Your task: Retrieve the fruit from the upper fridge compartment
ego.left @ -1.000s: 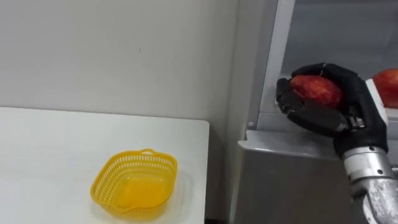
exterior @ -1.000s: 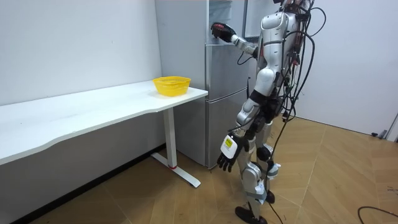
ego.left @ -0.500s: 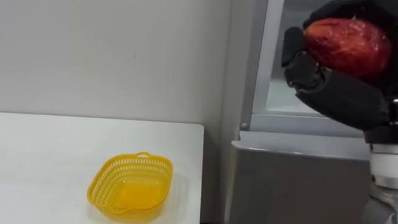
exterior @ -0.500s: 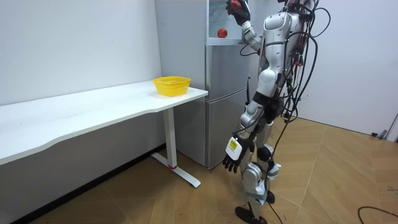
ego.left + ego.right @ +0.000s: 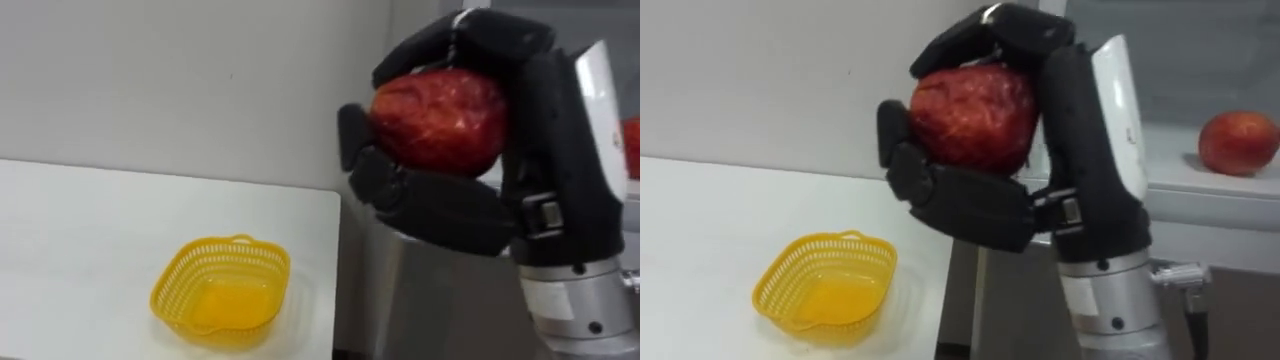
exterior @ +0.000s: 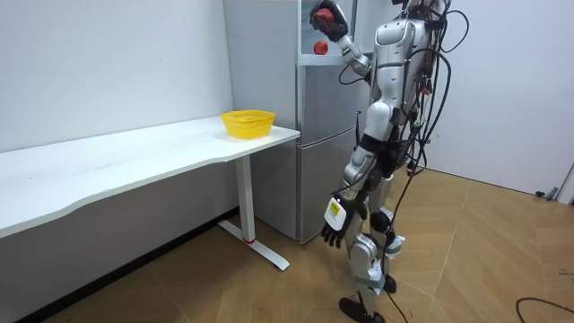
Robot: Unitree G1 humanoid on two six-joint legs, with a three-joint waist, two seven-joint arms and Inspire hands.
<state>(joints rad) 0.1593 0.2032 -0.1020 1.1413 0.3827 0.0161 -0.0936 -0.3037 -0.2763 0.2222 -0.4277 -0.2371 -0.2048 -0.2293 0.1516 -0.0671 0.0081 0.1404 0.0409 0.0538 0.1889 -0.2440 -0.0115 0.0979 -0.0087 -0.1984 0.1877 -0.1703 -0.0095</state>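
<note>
Gripping a red apple (image 5: pixel 440 120), the right hand (image 5: pixel 545 200) is raised close before the head camera. Its fingers are curled over the top of the fruit and its thumb is pressed in from below, so the apple is clasped on both sides and carried wholly by the hand. In the room view the hand is seen high up, just in front of the open upper compartment of the fridge (image 6: pixel 327 108), with the apple clear of the shelf. The left hand (image 6: pixel 334 235) is hung beside the thigh, fingers relaxed and nothing held.

Behind the raised hand, a second red apple (image 5: pixel 1238 142) is left lying on the shelf (image 5: pixel 1200 188) of the upper compartment. To the left, a yellow basket (image 5: pixel 220 295) is set on the white bench (image 5: pixel 80 230), near the end just beside the fridge; nothing is seen inside it.

The main part of the task is judged done: one apple is grasped and out of the compartment. What remains is judged to be carrying it across to the bench, probably into the basket, and releasing it there. Whether the second apple is also to be fetched cannot be told.

No writing can be read on the apple, the basket, the bench or the fridge.
</note>
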